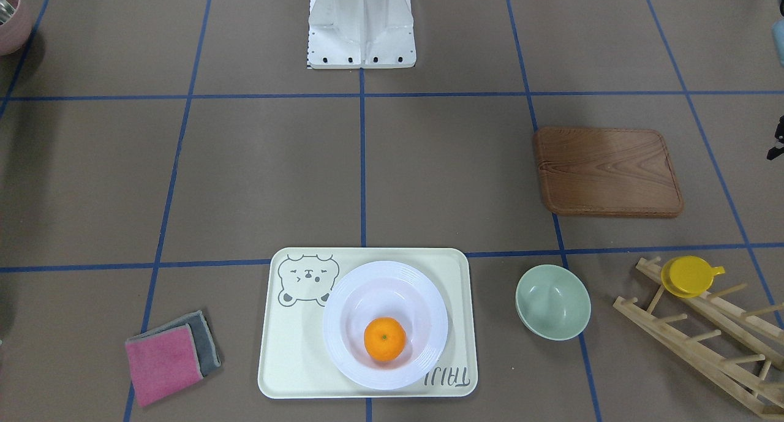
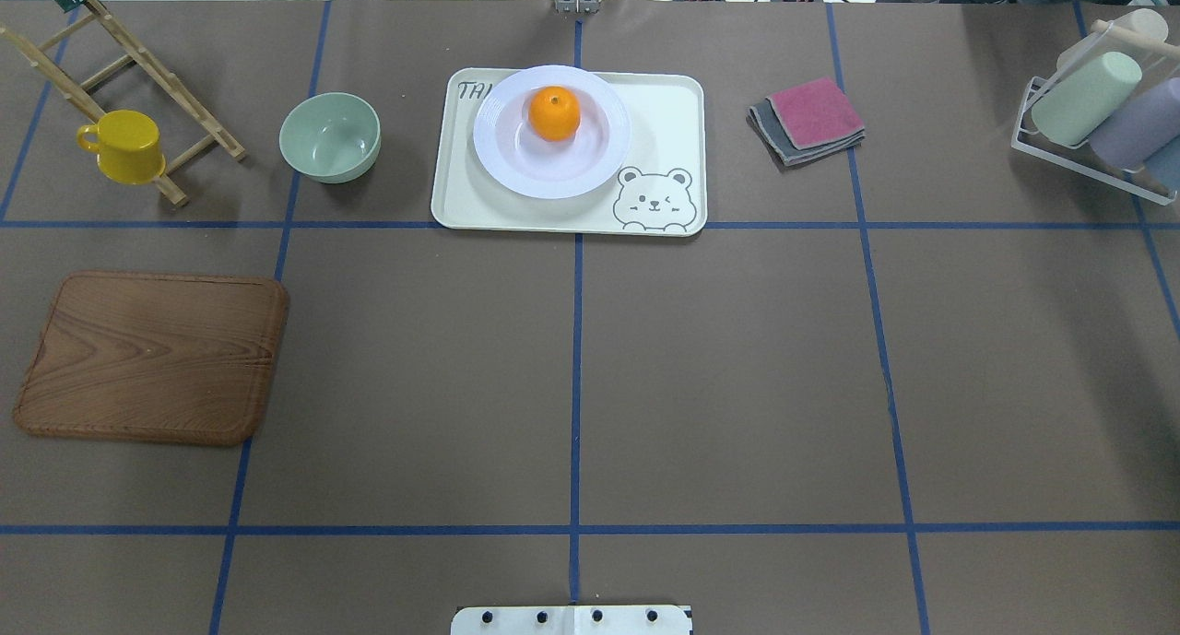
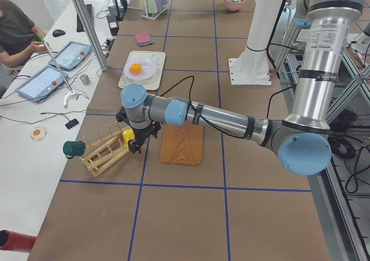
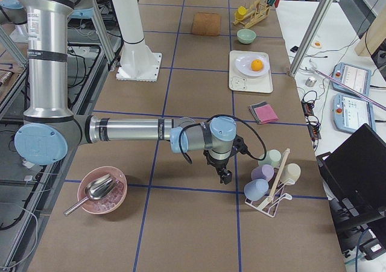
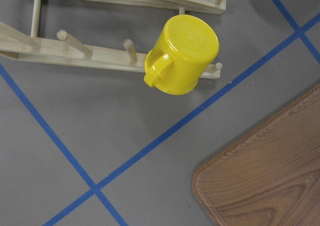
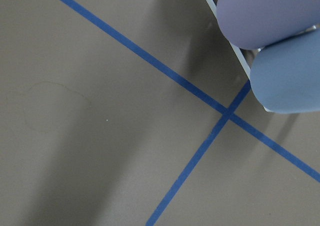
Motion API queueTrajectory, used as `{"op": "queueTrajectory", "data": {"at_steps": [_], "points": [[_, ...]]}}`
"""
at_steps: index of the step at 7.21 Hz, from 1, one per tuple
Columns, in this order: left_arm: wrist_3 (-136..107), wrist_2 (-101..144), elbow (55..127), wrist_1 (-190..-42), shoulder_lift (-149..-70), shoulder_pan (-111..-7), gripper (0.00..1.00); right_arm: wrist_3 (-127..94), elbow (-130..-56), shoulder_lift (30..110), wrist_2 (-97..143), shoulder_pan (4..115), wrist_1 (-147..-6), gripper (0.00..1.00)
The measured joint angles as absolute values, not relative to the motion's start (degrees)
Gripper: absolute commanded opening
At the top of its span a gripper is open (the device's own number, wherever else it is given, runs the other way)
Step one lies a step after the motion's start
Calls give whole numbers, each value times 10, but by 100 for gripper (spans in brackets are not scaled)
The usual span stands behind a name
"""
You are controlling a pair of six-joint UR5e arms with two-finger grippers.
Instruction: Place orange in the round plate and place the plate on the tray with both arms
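The orange (image 1: 384, 339) lies in the sunken centre of the round plate (image 1: 422, 287), a glossy white dish. That plate rests on the cream tray (image 1: 294, 361) with the bear drawing, at the table's far side from the robot base. The overhead view shows the same: orange (image 2: 554, 112), plate (image 2: 507, 160), tray (image 2: 673, 119). Both arms are away from it. My left gripper (image 3: 136, 147) hangs over the yellow cup near the wooden board; my right gripper (image 4: 226, 178) hangs near the cup rack. Both are open.
A brown wooden board (image 2: 152, 357), a pale green bowl (image 2: 330, 137), and a yellow cup (image 2: 124, 146) on a wooden peg rack (image 2: 138, 73) lie on the left. Folded pink and grey cloths (image 2: 807, 119) and a rack of pastel cups (image 2: 1097, 110) are on the right. A person (image 3: 14, 29) sits beside the table.
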State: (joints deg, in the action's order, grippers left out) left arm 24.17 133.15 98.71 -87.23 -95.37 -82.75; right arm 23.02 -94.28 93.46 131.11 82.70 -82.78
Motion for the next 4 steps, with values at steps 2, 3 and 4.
{"op": "queueTrajectory", "data": {"at_steps": [2, 3, 4], "points": [[239, 1305, 1023, -869, -923, -828, 99, 227, -942, 938, 1310, 833, -827, 100], [234, 1303, 1034, -868, -911, -825, 99, 227, -941, 938, 1311, 838, -827, 100], [229, 1300, 1032, -869, -913, -821, 99, 226, -940, 938, 1311, 840, -828, 100]]}}
